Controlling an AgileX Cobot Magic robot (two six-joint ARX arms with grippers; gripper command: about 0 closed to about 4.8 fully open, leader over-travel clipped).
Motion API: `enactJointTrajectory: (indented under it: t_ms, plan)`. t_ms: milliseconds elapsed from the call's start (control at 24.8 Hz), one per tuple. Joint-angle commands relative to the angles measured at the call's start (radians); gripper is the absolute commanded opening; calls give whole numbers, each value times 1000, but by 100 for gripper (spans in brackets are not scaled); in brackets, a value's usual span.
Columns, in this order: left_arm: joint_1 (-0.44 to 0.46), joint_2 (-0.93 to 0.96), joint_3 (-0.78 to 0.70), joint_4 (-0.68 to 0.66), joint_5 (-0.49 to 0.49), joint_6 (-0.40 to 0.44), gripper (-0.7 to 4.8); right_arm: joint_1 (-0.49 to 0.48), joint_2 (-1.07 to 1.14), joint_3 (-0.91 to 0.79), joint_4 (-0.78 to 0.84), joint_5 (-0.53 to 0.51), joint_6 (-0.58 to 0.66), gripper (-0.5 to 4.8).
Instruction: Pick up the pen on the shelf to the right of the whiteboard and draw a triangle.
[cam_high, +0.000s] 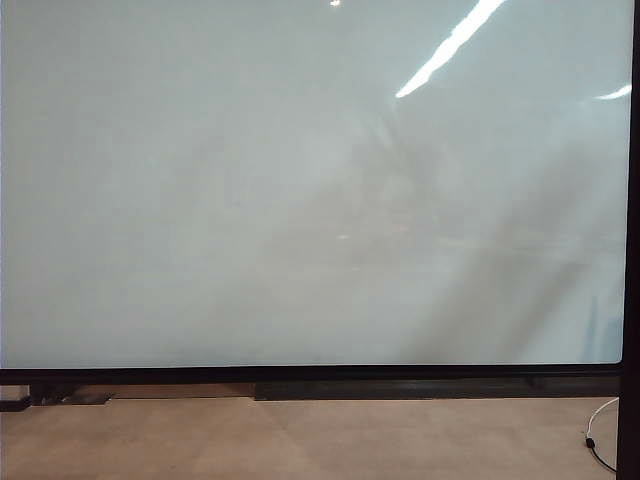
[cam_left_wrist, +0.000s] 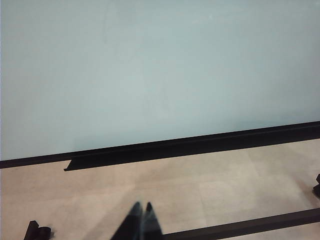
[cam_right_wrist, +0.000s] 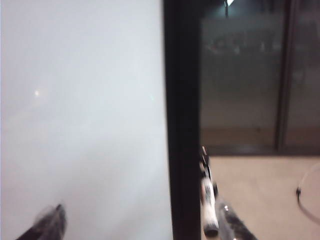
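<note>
As things stand: we see the big glossy white whiteboard with its thin black frame (cam_high: 300, 180) filling the exterior view from upper left to lower right, and no line is drawn on it yet.
Pen: we pick out the slim white marker pen with a black end (cam_right_wrist: 206, 197) in the right wrist view only. It sits just beside the board's black edge strip (cam_right_wrist: 182, 125), on the side away from the white surface. The picture is blurred, and we cannot make out what it rests on.
Right gripper: the right gripper (cam_right_wrist: 142, 220) has its fingers (cam_right_wrist: 50, 225) spread wide. One is in front of the white surface and the other close to the pen, with nothing clamped.
Left gripper: the left gripper (cam_left_wrist: 141, 220) has its dark tips pressed together and empty. It hangs over the pale beige floor (cam_left_wrist: 225, 190), apart from the board.
Exterior view: neither arm shows there.
Handling: we judge the pen light and rigid, with a smooth round barrel that could roll or twist in the pads. It is also much thinner than the finger span.
Where to hold: we would take it mid-barrel, square across its length, leaving the writing end free.
Risk: a skewed pinch could flick it away, and a loose hold could let it slide when pressed to the board.
</note>
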Motion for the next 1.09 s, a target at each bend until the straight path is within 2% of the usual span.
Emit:
enactJointTrajectory:
  t_ms: [40,121,242,323,847,1089]
  plan:
    - [0,0,3,-3,3,1,-5,6,127,2,130,-3,-16,397]
    - [0,0,3,-3,3,1,-5,6,220,14,198,-2,-23,397]
    - [0,0,3,-3,4,1,-5,19,424,103,207,-8,-40,397]
    - [0,0,3,-3,3,1,-5,23,504,164,207,-10,-54,422]
    - [0,0,3,-3,3,1,-5,68,731,423,207,-5,-87,428]
    - [0,0,3,-3,3,1,-5,86,769,474,207,-4,-89,427]
